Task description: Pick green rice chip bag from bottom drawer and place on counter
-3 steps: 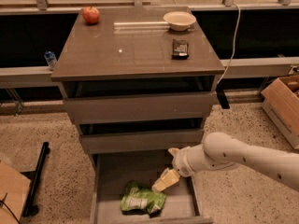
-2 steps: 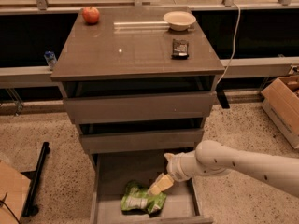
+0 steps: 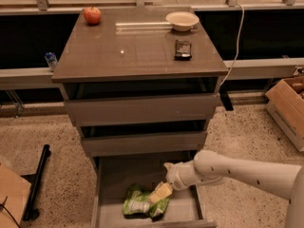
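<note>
While reaching down into open bottom drawer [image 3: 118, 175], holding gripper [image 3: 161, 192] at green rice chip bag [image 3: 137, 205] just below-left of jaws, presumably lining up grasp; jaws are open.

Dim warm light, glare on counter [image 3: 142, 51] — end effector [image 3: 160, 192] in shadowed bottom drawer [image 3: 124, 174], bg dark

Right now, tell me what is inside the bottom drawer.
The green rice chip bag lies on the floor of the bottom drawer, near its front. The end effector reaches in over the bag's right side, covering that part. The drawer's rear is hidden beneath the drawer above.
</note>
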{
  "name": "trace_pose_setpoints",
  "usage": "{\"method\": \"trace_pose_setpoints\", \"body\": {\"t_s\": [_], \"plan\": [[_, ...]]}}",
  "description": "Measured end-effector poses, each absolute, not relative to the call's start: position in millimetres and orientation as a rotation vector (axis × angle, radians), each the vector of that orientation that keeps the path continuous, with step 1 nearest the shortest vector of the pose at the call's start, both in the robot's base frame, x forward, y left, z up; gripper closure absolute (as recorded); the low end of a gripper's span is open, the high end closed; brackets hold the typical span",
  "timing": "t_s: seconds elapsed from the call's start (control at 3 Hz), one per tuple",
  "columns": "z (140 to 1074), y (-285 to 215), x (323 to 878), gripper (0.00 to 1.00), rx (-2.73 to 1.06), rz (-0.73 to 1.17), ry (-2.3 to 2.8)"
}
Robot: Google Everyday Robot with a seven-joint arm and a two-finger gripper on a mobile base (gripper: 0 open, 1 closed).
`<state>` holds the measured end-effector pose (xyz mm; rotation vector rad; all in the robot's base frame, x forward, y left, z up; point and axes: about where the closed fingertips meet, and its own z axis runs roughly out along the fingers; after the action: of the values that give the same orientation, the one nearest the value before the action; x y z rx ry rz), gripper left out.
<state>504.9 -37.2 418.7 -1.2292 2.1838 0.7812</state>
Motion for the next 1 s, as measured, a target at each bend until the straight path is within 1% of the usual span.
{"method": "trace_pose_setpoints", "body": {"t_s": [0.33, 0.67, 1.0], "plan": [[386, -32, 505, 0.0, -1.211, 0.789, 2.231], [322, -26, 505, 0.0, -1.171, 0.794, 2.31], [263, -31, 503, 0.0, -1.126, 0.814, 2.378]]}}
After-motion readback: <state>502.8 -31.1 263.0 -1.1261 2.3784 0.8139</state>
